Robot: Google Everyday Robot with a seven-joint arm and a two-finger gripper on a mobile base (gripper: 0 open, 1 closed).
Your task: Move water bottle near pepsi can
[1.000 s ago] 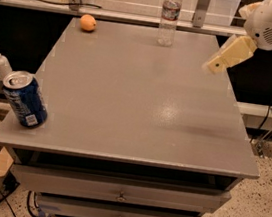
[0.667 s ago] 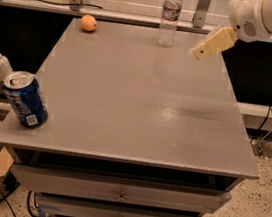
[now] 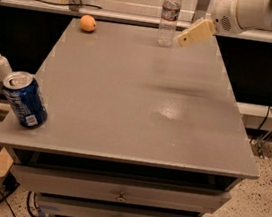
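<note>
The water bottle (image 3: 169, 15), clear with a white cap and a dark label band, stands upright at the far edge of the grey table (image 3: 128, 94). The pepsi can (image 3: 24, 99), blue with a silver top and a white patch low on its side, stands upright at the near left corner. My gripper (image 3: 185, 36), with tan fingers on a white arm, hangs above the far right part of the table. It is just right of the bottle and apart from it. It holds nothing that I can see.
An orange (image 3: 88, 23) lies at the far left of the table. A small white pump dispenser bottle (image 3: 0, 62) stands just off the left edge behind the can. A rail (image 3: 114, 14) runs behind the table. Drawers (image 3: 121, 192) sit below the front edge.
My gripper has moved left along the far side of the table, from the right edge to a spot close beside the water bottle. The bottle, can and orange have not moved.
</note>
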